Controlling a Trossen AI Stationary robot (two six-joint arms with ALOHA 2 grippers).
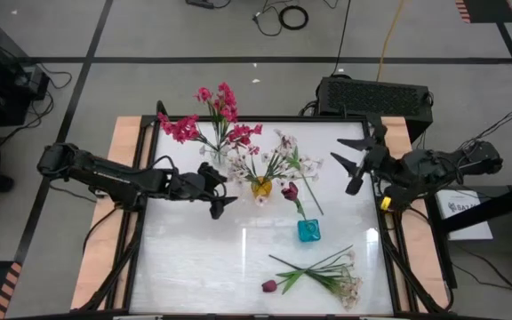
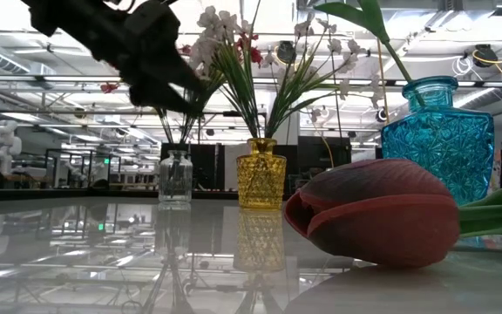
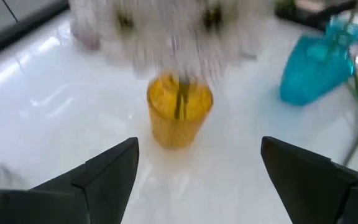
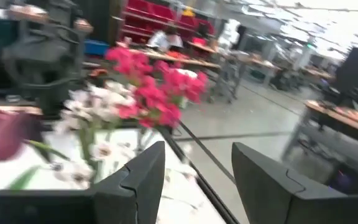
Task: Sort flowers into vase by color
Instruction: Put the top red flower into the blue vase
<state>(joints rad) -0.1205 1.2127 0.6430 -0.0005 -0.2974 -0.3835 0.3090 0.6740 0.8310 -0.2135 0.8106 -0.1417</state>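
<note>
We identify the site as a large robotics laboratory or workshop hall. We note the white worktable (image 1: 238,258) on a grey floor marked with black tape lines (image 1: 87,62), loose cables (image 1: 287,15) on that floor, red storage bins (image 4: 157,22) along benches, overhead strip lighting (image 2: 50,52), and a white robot figure (image 2: 4,139) standing beyond the table.

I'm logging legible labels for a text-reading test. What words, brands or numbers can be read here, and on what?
None can be read.
White label beside the right arm, high view: dark print, too small to read.
Vases and flowers: no lettering seen.
</note>
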